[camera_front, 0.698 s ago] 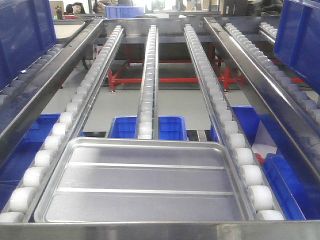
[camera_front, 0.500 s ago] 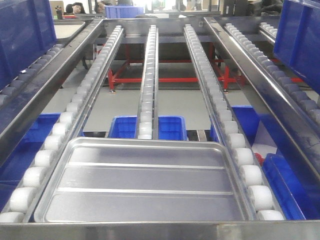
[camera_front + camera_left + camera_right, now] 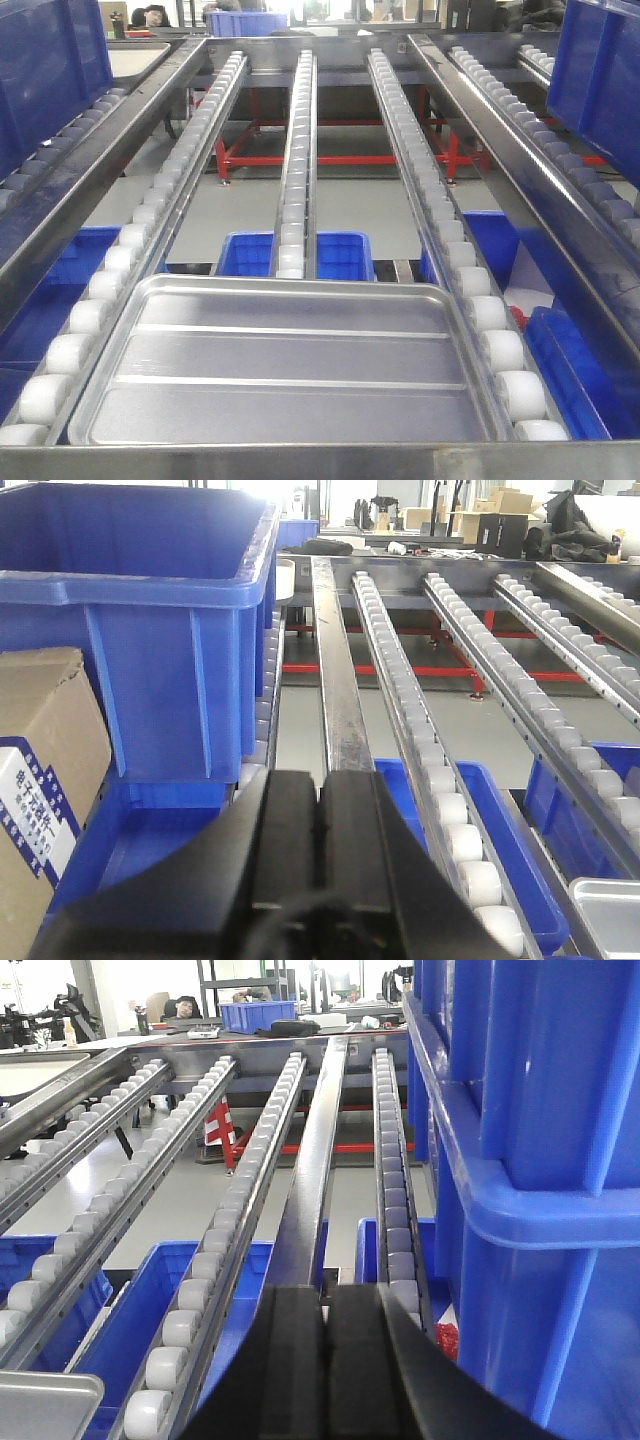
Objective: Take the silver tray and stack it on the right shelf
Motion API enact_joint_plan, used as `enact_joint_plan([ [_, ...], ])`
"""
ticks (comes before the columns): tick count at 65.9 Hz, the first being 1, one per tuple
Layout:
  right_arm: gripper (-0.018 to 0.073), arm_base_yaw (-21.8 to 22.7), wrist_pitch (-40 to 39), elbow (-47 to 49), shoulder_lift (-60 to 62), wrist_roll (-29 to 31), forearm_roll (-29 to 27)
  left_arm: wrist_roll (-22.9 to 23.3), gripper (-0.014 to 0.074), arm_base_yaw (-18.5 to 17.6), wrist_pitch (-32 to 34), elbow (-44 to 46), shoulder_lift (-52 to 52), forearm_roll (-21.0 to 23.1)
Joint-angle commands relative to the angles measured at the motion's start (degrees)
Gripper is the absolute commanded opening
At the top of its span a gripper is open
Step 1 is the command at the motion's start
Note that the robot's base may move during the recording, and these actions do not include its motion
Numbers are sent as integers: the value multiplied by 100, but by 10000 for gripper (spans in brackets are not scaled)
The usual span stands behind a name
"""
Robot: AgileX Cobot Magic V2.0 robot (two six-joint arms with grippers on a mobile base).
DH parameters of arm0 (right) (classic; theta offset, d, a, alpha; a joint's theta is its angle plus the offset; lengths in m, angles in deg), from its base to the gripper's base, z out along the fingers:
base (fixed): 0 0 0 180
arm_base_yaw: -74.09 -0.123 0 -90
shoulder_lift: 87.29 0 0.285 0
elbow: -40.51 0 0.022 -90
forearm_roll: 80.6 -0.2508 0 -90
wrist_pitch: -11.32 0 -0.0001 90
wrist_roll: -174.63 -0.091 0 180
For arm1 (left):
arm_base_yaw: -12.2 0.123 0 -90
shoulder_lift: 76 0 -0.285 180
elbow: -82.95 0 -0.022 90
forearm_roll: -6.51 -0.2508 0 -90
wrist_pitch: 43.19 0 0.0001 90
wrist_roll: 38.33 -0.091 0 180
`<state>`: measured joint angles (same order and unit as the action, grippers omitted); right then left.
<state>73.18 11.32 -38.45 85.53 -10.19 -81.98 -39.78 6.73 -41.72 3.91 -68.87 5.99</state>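
Observation:
The silver tray (image 3: 285, 365), shiny with two long ridges across its floor, lies flat on the white rollers of the middle shelf (image 3: 320, 462), just behind the broad steel front lip. One corner of the tray shows low right in the left wrist view (image 3: 610, 915) and low left in the right wrist view (image 3: 45, 1400). My left gripper (image 3: 320, 780) is shut and empty, left of the tray beside a roller lane. My right gripper (image 3: 326, 1295) is shut and empty too, over a steel rail to the tray's right. Neither gripper appears in the front view.
A big blue bin (image 3: 150, 610) and a cardboard box (image 3: 40, 780) stand close on the left; stacked blue bins (image 3: 540, 1160) crowd the right. More blue bins (image 3: 300, 255) sit under the rollers. Roller lanes (image 3: 295, 150) run away uphill.

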Motion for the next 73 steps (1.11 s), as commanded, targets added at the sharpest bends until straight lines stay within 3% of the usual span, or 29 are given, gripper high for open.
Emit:
enact_joint_plan([
  [1, 49, 10, -540, 5, 108, 6, 27, 11, -100, -3, 507, -137, -83, 8],
  [11, 49, 4, -506, 57, 96, 6, 27, 11, -100, -3, 218, 166, -25, 52],
  [20, 49, 0, 331, 650, -235, 6, 27, 11, -100, -14, -1000, 1013, 374, 147],
  [39, 49, 0, 3232, 2403, -2256, 6, -44, 11, -100, -14, -3999, 3330, 2714, 393],
  [44, 49, 0, 4307, 2813, -2887, 6, -44, 11, -100, -14, -5121, 3775, 3438, 437],
  [48, 49, 0, 4794, 2953, -3264, 6, -60, 11, -100, -14, -5607, 3976, 3898, 447],
  [58, 49, 0, 4930, 2964, -3682, 6, -255, 11, -100, -14, -5712, 4012, 4667, 760],
  [69, 59, 0, 4714, 2975, -4004, 6, -1004, 11, -99, -32, -5087, 4012, 5383, 1753],
  [73, 59, 0, 4756, 2975, -4235, 6, -1128, 11, -96, -174, -4965, 4012, 5595, 1900],
])
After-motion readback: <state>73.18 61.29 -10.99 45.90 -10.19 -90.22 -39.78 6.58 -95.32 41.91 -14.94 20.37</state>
